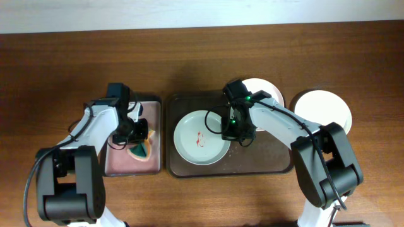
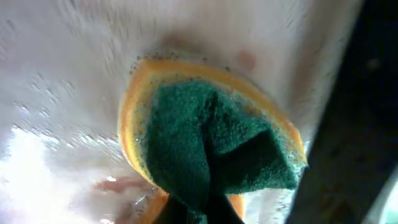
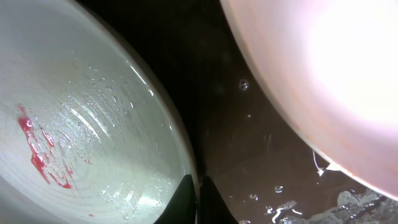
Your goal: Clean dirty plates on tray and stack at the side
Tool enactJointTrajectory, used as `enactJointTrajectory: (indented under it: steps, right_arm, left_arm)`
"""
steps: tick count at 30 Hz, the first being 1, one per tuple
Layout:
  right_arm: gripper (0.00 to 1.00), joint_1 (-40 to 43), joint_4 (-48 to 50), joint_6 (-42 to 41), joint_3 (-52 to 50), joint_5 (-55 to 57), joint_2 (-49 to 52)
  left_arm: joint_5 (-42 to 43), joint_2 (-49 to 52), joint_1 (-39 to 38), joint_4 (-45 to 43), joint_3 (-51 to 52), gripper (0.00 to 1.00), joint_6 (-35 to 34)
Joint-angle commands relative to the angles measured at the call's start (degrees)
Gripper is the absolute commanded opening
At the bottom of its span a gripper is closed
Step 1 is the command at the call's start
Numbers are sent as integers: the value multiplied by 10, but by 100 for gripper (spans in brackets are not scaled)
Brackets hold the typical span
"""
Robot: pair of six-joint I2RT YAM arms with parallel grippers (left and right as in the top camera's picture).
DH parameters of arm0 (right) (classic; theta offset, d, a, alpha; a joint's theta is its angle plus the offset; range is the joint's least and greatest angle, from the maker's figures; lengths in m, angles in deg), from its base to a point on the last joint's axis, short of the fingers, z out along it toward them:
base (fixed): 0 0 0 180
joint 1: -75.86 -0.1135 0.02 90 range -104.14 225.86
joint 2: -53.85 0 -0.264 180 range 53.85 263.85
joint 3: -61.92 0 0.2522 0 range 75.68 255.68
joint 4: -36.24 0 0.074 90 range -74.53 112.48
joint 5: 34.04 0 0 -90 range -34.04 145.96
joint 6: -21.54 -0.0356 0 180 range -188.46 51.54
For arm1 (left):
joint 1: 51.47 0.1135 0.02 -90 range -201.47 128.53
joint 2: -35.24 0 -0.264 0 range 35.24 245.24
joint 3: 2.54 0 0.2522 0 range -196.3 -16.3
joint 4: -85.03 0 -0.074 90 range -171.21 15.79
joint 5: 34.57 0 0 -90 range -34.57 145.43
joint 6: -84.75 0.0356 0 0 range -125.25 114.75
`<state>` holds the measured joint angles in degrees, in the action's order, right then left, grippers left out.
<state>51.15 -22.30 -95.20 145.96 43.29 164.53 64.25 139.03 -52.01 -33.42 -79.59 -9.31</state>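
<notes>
I judge I'm in the first stage: one green plate [image 1: 201, 140] lies in the brown tray [image 1: 265, 161], on its left half, with a red smear [image 3: 37, 152] at its centre, not yet wiped. The right fingers [image 3: 198, 208] are nearly closed, pinching that plate's right-hand rim, one tip inside the rim and one outside. In the wrist view the rim runs straight into the narrow gap between them, so I take it as a firm hold to steady the plate.

The left fingers [image 1: 134, 137] hang over the small pinkish tray [image 1: 117, 165], clenched on a green-and-orange sponge [image 2: 205, 149] that is folded where they grip it. The tips are barely visible in the wrist view. The sponge looks pressed onto the wet pinkish floor.

Next I'd carry the sponge across to the smear and keep the rim grip steady while scrubbing.

A pink plate [image 3: 323, 68] sits at the brown tray's far right corner, and I can't tell whether it rests inside. A white plate [image 1: 323, 108] lies on the tabletop [image 1: 202, 57] beside it.
</notes>
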Motion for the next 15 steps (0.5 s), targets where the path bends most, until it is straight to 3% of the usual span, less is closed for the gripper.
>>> enactJointTrajectory:
  steps: [1,4,9,15]
  right_arm:
    - [4,-3,-6,-1,0,26,-6]
    - [4,-3,-10,-1,0,26,-6]
    - [4,-3,-9,-1,0,27,-6]
    - [4,-3,-9,-1,0,28,-6]
  left_arm:
    - [38,5,14,0,-67,0,26]
    - [24,4,15,2,-120,0,24]
    - [-116,-63,8,12,-146,0,-55]
    - [-227,-167,-19,15,-145,0,-95]
